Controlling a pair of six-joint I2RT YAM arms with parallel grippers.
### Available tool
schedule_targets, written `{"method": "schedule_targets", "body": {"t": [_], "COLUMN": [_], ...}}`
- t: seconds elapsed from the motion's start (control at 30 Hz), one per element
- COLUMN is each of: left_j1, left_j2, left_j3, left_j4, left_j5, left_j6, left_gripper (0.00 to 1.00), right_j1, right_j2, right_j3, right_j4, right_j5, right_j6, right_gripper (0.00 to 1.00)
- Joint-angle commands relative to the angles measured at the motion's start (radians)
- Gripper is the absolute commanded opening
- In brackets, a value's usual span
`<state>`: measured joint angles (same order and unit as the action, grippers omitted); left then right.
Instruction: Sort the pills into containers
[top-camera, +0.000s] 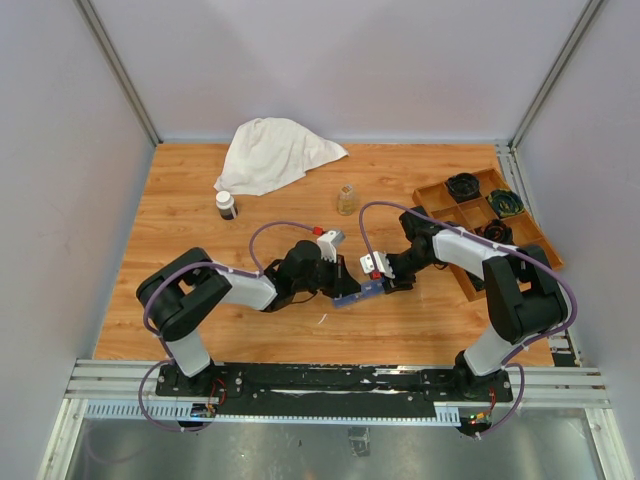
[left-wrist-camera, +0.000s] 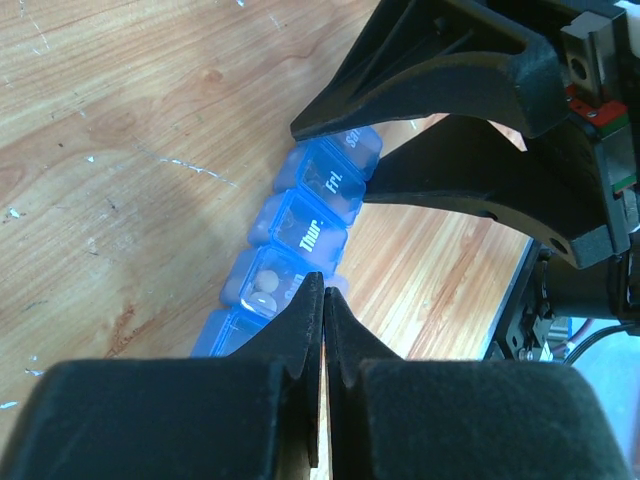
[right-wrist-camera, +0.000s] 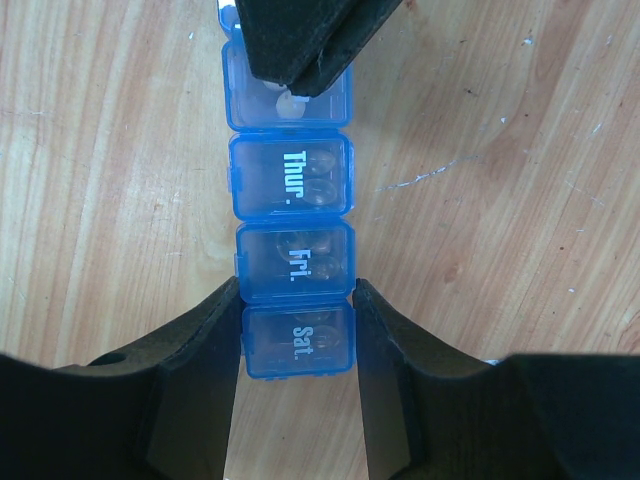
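Note:
The blue pill-organizer strip (top-camera: 358, 292) lies on the wooden table between both arms. In the right wrist view its lids marked Thur., Fri. and Sat. (right-wrist-camera: 296, 340) are closed, with pills dimly showing through. My right gripper (right-wrist-camera: 297, 310) clamps the strip's sides at the Sat. end. My left gripper (left-wrist-camera: 325, 290) is shut, with its tips over the compartment beyond Thur. Two white pills (left-wrist-camera: 265, 290) lie in that compartment. A white bit (right-wrist-camera: 291, 100) shows at the left fingertips. I cannot tell whether it is held.
A white cloth (top-camera: 275, 152) lies at the back. A small white-capped bottle (top-camera: 227, 205) and a small amber jar (top-camera: 347, 198) stand behind the arms. A brown wooden divided tray (top-camera: 440, 195) holding dark items sits at the right edge.

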<state>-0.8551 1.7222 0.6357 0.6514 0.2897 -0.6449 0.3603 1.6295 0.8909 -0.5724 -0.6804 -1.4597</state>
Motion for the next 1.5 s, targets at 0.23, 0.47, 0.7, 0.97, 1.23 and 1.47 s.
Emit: {"method": "schedule_targets", "body": {"t": [0.23, 0.47, 0.7, 0.97, 1.23, 1.47], "left_j1": [-0.017, -0.028, -0.026, -0.025, -0.027, -0.026], "left_j2": [-0.053, -0.009, 0.169, 0.051, -0.128, -0.284], "left_j3": [0.031, 0.035, -0.001, 0.029, 0.019, -0.089], "left_j4": [-0.026, -0.056, -0.065, -0.092, -0.099, -0.085], "left_j5": [-0.007, -0.025, -0.064, -0.057, -0.033, -0.142], "left_j6": [0.003, -0.008, -0.075, -0.033, 0.005, 0.044], "left_gripper": [0.0, 0.0, 0.0, 0.0, 0.1, 0.28], "right_j1": [0.025, 0.025, 0.025, 0.025, 0.025, 0.014], "right_j2": [0.027, 0.028, 0.03, 0.026, 0.006, -0.044], "right_j3": [-0.011, -0.012, -0.009, -0.013, -0.024, -0.014], "right_j4": [0.011, 0.011, 0.011, 0.011, 0.036, 0.038], "right_j5": [0.061, 0.061, 0.063, 0.069, 0.06, 0.011], "right_j6": [0.009, 0.009, 0.013, 0.019, 0.036, 0.083], "right_gripper": [0.42, 0.41, 0.41, 0.42, 0.69, 0.84]}}
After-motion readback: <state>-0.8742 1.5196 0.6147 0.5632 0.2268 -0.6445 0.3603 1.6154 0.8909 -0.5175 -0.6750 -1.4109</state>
